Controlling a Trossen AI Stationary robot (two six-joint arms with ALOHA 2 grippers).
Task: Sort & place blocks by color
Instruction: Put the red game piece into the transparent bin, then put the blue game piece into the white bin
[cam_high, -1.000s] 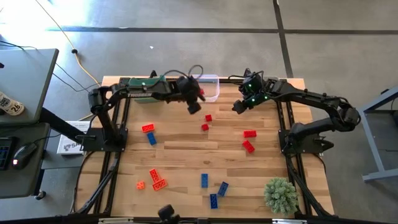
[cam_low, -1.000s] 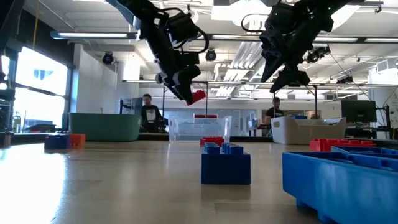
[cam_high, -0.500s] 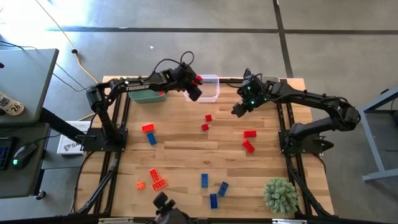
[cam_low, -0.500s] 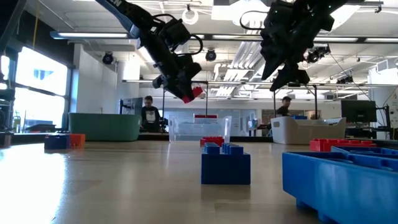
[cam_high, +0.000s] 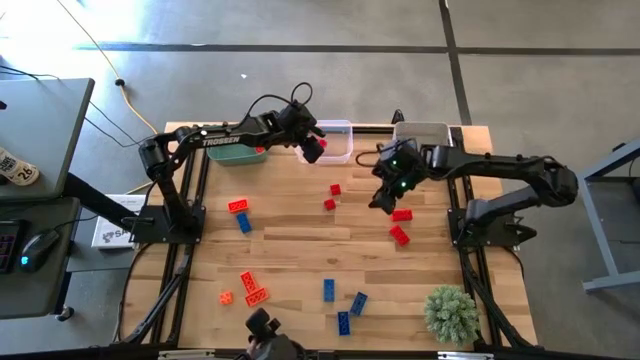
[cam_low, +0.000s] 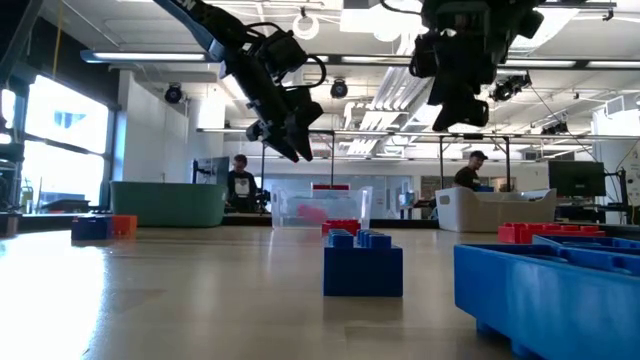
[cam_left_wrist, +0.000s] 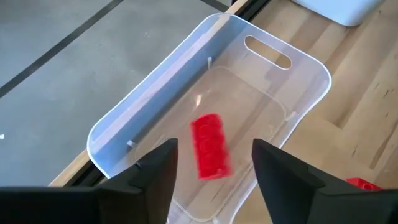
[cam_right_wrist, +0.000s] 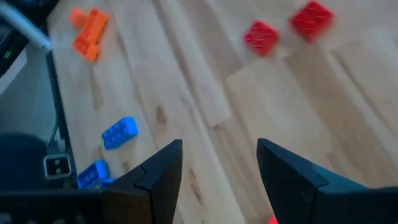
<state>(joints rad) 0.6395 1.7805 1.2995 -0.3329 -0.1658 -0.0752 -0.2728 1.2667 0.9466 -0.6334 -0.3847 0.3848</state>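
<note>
The left claw (cam_left_wrist: 211, 177) hangs spread and empty over the clear bin (cam_left_wrist: 298, 84) at upper centre, a red block (cam_left_wrist: 210, 146) dropping inside. The right claw (cam_high: 383, 200), open and empty, should centre over the red blocks (cam_high: 401, 214) at right centre before closing.

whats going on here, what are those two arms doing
The arms are sorting toy bricks by color. The left gripper hangs open above the clear bin, with a red brick in or dropping into it. The right gripper, also open, hovers over the table near the loose red bricks. Orange and blue bricks lie unsorted on the wood.
</note>
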